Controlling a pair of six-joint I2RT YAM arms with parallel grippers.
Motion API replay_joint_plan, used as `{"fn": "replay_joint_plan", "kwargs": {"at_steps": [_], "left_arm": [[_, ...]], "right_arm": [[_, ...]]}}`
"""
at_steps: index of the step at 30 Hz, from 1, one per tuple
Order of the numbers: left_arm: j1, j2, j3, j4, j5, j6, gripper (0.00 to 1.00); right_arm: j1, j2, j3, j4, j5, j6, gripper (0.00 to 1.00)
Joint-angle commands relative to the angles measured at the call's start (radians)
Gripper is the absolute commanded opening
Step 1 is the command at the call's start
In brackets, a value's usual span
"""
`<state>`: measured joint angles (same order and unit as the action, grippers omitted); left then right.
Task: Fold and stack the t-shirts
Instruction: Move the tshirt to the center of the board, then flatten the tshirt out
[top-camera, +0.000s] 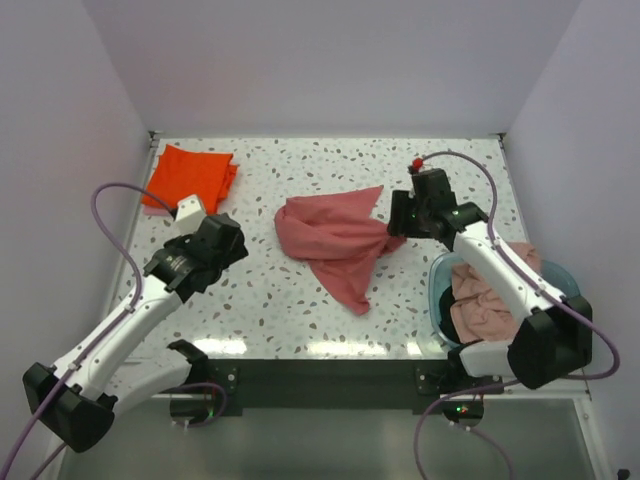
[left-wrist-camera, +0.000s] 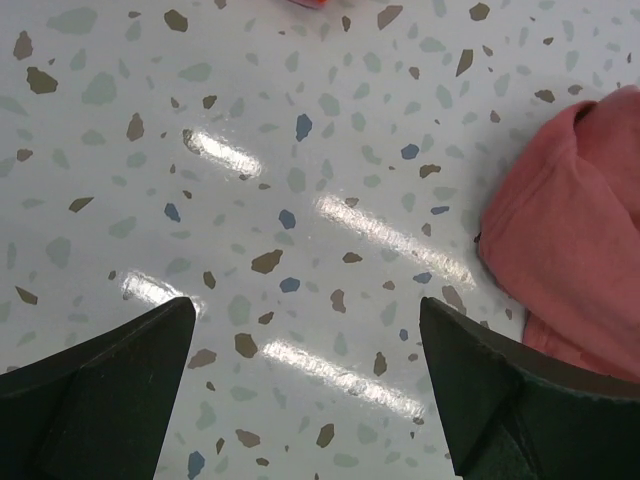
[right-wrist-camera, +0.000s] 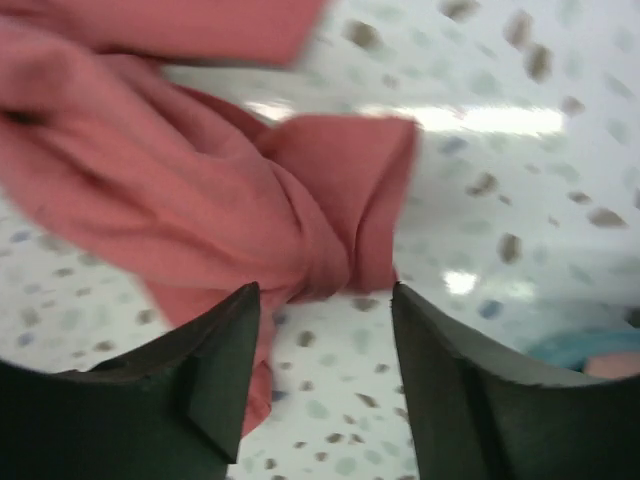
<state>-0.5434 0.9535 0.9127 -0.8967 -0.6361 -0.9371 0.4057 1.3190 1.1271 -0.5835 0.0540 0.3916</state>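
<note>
R claw (right-wrist-camera: 325, 292) jaws apart, gripping nothing, tips by bunched salmon-pink tee (top-camera: 335, 240); L claw (left-wrist-camera: 308, 305) wide open over speckled tabletop (left-wrist-camera: 300, 150), orange tee (top-camera: 190, 175) far-left.

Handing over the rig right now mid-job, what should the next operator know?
Left gripper: open, empty, over bare table.
Right gripper: open, fingertips at a bunched edge of the salmon-pink shirt, no grip.
That shirt lies crumpled mid-table, unfolded.
Orange shirt: folded, far left corner.
More shirts: heaped in the teal basin, near right.
Left to do: fold pink, stack it, then the basin's.
</note>
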Motion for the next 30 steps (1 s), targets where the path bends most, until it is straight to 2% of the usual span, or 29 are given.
{"fn": "replay_joint_plan", "kwargs": {"at_steps": [1, 2, 3, 4, 5, 7, 10, 12, 16, 19, 21, 23, 27, 30], "left_arm": [[0.008, 0.068, 0.009, 0.050, -0.001, -0.011, 1.00], [0.010, 0.089, 0.014, 0.070, 0.019, -0.006, 1.00], [0.013, 0.129, 0.020, 0.076, 0.026, -0.005, 1.00], [0.016, 0.149, 0.032, 0.077, 0.030, -0.008, 1.00], [0.028, 0.168, 0.035, 0.093, 0.042, -0.005, 1.00], [0.049, 0.211, 0.051, 0.117, 0.068, 0.023, 1.00], [0.106, 0.243, 0.040, 0.246, 0.227, 0.101, 1.00], [0.132, 0.260, 0.025, 0.309, 0.295, 0.161, 1.00], [0.142, 0.312, -0.009, 0.490, 0.465, 0.248, 1.00], [0.143, 0.381, -0.015, 0.606, 0.567, 0.294, 1.00], [0.151, 0.451, -0.005, 0.643, 0.601, 0.302, 1.00], [0.157, 0.519, 0.003, 0.692, 0.641, 0.310, 1.00], [0.158, 0.619, 0.047, 0.760, 0.690, 0.322, 1.00], [0.160, 0.688, 0.078, 0.801, 0.710, 0.339, 0.95]], "right_arm": [[-0.088, 0.048, -0.021, -0.022, 0.094, -0.023, 0.64], [-0.087, 0.051, -0.003, -0.044, 0.105, -0.031, 0.75], [-0.087, 0.039, 0.019, -0.038, 0.092, -0.046, 0.81], [-0.078, 0.031, 0.025, -0.032, 0.078, -0.046, 0.93], [-0.065, 0.023, 0.033, -0.024, 0.072, -0.046, 0.99], [-0.004, 0.005, 0.046, -0.033, 0.095, -0.050, 0.99], [0.111, -0.024, 0.001, -0.073, 0.138, 0.024, 0.99], [0.201, -0.049, -0.109, -0.059, 0.129, 0.138, 0.99], [0.392, -0.092, -0.231, -0.035, 0.158, 0.256, 0.99], [0.519, -0.047, -0.254, -0.012, 0.170, 0.289, 0.98], [0.585, 0.041, -0.247, 0.002, 0.173, 0.303, 0.98], [0.619, 0.142, -0.224, -0.002, 0.194, 0.312, 0.98], [0.648, 0.247, -0.208, 0.007, 0.187, 0.332, 0.95], [0.653, 0.267, -0.236, 0.033, 0.179, 0.343, 0.93]]}}
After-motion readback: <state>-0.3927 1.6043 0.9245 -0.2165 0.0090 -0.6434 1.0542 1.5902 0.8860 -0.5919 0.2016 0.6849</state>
